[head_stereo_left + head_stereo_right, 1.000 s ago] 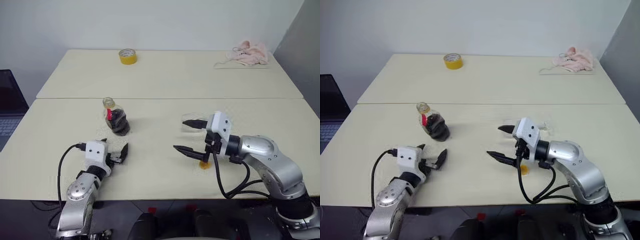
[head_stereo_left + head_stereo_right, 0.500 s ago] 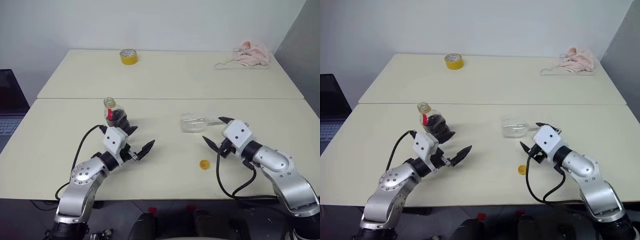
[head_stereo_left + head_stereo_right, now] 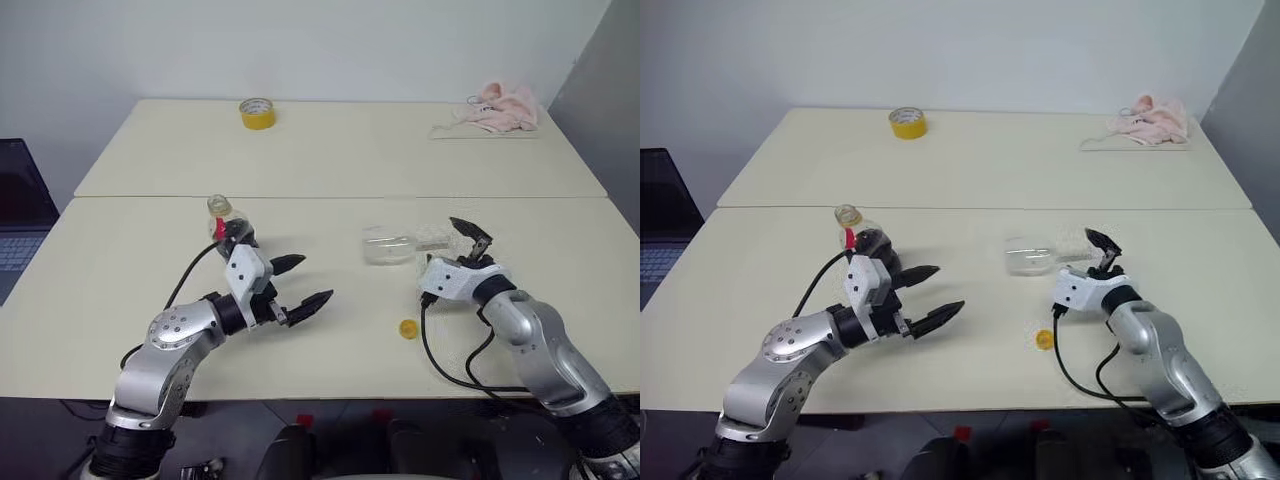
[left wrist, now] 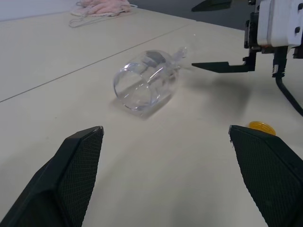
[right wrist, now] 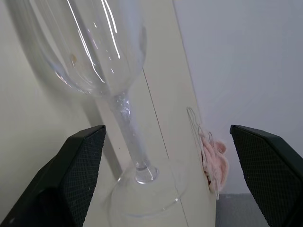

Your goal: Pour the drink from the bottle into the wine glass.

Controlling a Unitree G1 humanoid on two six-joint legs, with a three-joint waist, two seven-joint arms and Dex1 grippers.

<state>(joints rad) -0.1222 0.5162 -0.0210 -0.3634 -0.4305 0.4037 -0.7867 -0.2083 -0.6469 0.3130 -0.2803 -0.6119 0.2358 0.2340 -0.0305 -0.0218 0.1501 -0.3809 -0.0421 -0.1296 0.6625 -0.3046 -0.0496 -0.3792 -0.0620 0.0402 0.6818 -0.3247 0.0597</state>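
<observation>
Wine glass (image 3: 392, 245) lying on its side on the near table (image 3: 330, 360), open mouth toward the robot's left, stem running toward the right gripper (image 3: 470, 240). In the head views: right gripper just beside the glass's stem and foot end, fingers spread wide, holding nothing. Bottle (image 3: 229, 232) with dark drink (image 3: 238, 238) upright, uncapped, on the left side of the table, partly hidden behind the left arm. Left gripper (image 3: 300, 282) past the bottle toward the middle, pointing toward the glass, fingers wide apart and empty, well apart from the glass. Yellow cap (image 3: 408, 328) on the table between the two grippers. Yellow tape roll (image 3: 256, 113) and pink cloth (image 3: 497, 108) on the far table.

In the left wrist view: glass (image 4: 144, 85) on its side ahead of the open fingers (image 4: 75, 163), right gripper (image 4: 222, 35) beyond it, cap (image 4: 262, 126) close by.

In the right wrist view: glass bowl, stem (image 5: 125, 125) and foot lying close ahead between the spread fingers (image 5: 80, 161), not gripped.
</observation>
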